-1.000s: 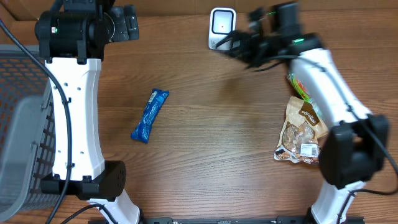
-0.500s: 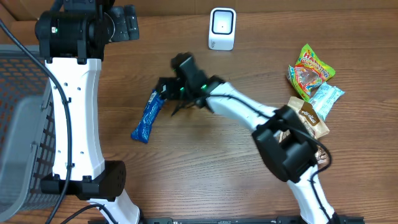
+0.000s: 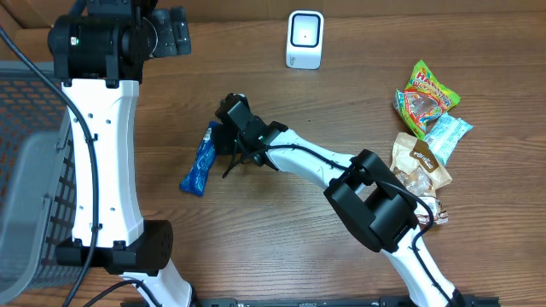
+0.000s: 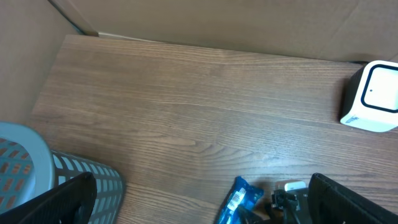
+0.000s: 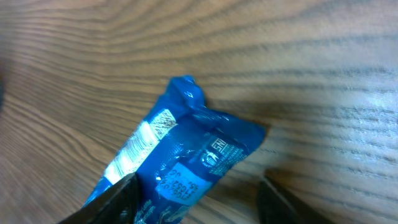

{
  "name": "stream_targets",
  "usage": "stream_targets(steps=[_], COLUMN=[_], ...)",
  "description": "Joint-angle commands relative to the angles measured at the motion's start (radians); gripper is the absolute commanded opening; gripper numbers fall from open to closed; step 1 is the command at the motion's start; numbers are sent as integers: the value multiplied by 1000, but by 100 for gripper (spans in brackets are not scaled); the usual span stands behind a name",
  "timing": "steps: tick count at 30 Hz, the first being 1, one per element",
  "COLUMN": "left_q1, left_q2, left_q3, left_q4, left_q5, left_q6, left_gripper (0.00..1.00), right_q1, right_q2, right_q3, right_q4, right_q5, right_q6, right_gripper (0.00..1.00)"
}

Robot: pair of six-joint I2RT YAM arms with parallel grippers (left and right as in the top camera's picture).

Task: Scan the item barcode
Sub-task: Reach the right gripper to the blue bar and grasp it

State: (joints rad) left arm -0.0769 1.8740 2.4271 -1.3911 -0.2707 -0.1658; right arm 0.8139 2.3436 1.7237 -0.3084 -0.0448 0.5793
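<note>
Tabletop (image 5: pixel 311 62): blue wrapper (image 5: pixel 186 155), print R-wrist only

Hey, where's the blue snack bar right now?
In the overhead view the blue snack bar lies on the table left of centre, below-left of the white scanner, its upper end between the right gripper's open fingers.

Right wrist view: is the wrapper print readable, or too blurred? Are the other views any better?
Right wrist: partly blurred, blue snack wrapper print largely distinct, table grain streaked, mild glare at right. Overhead: sharp, evenly lit, but the wrapper is small. Left wrist: sharp, barcode scanner clear.
</note>
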Motion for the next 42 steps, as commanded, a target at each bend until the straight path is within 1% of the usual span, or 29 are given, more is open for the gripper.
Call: stream_targets(steps=[1,6,11,13,14,15,16,18,20,23,24,25,27,29,32,38,41,42], left_q1=[-2,-2,-2,-2,-2,-2,-2,-2,-2,-2,-2,-2,-2,-2,-2,-2,-2,-2], left_q2=[3,3,3,3,3,3,3,3,3,3,3,3,3,3,3,3,3,3], left_q3=[1,1,1,1,1,1,1,1,1,1,1,1,1,1,1,1,1,1], left_q4=[3,3,3,3,3,3,3,3,3,3,3,3,3,3,3,3,3,3], left_q5=[-10,-10,-10,-10,-10,-10,-10,-10,-10,-10,-10,-10,-10,-10,-10,-10,-10,-10], left_q6=[-6,-6,-6,-6,-6,-6,-6,-6,-6,-6,-6,-6,-6,-6,-6,-6,-6,-6], left_gripper=[100,100,100,100,100,100,100,100,100,100,100,100,100,100,100,100,100,100], right_q1=[2,-8,-56,-93,-109,-127,-139,-150,-145,-101,-79,-58,-18,12,31,30,16,6], right_q2=[21,21,21,17,15,13,13,13,13,15,15,19,27,39,50,71,79,82], right_q3=[21,21,44,73,87,105,120,134,134,134,134,133,130,127,127,127,127,127], right_q4=[-50,-135,-261,-294,-305,-315,-319,-308,-282,-258,-258,-262,-285,-299,-299,-237,-242,-270], right_q5=[30,29,-8,-184,-270,-370,-439,-536,-569,-531,-495,-455,-374,-351,-351,-314,-230,-147], right_q6=[-3,2,69,72,72,72,73,89,116,129,133,142,206,262,286,285,284,279], right_gripper=[56,54,54,54,50,45,43,43,49,56,60,61,66,66,66,64,61,60])
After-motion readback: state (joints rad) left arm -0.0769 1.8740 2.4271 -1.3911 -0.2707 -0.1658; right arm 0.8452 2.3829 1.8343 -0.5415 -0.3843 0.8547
